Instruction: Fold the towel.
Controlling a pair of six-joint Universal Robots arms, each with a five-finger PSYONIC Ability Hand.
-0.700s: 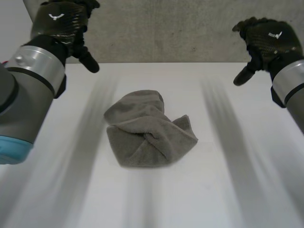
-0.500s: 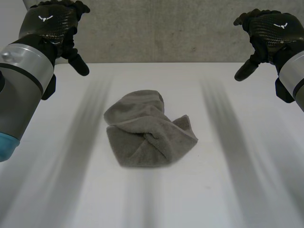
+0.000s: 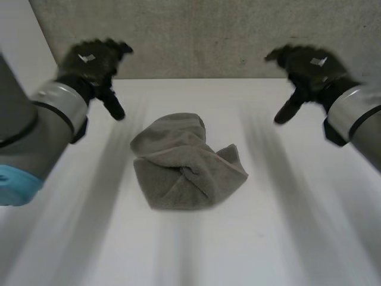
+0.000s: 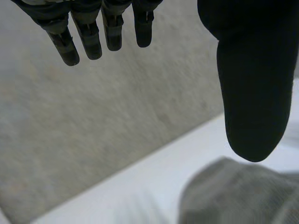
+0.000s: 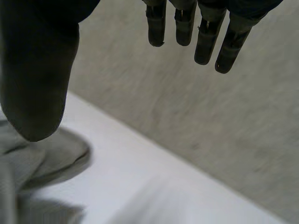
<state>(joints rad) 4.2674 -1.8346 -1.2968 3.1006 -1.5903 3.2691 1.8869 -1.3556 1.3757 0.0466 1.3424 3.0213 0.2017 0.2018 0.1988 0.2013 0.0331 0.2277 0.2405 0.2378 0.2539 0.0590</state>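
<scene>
A grey towel (image 3: 184, 162) lies crumpled in a loose heap at the middle of the white table (image 3: 286, 238). My left hand (image 3: 95, 62) hovers above the table's far left, apart from the towel, fingers straight and thumb spread. My right hand (image 3: 306, 68) hovers at the far right, likewise open and clear of the cloth. In the left wrist view the left hand's fingers (image 4: 88, 32) hang straight with the towel (image 4: 243, 196) below the thumb. In the right wrist view the right hand's fingers (image 5: 205, 32) are straight too, and the towel (image 5: 32, 168) lies under the thumb.
A grey concrete wall (image 3: 202, 36) rises right behind the table's far edge. White table surface surrounds the towel on all sides.
Both hands have come down and inward toward the towel. The towel has not moved.
</scene>
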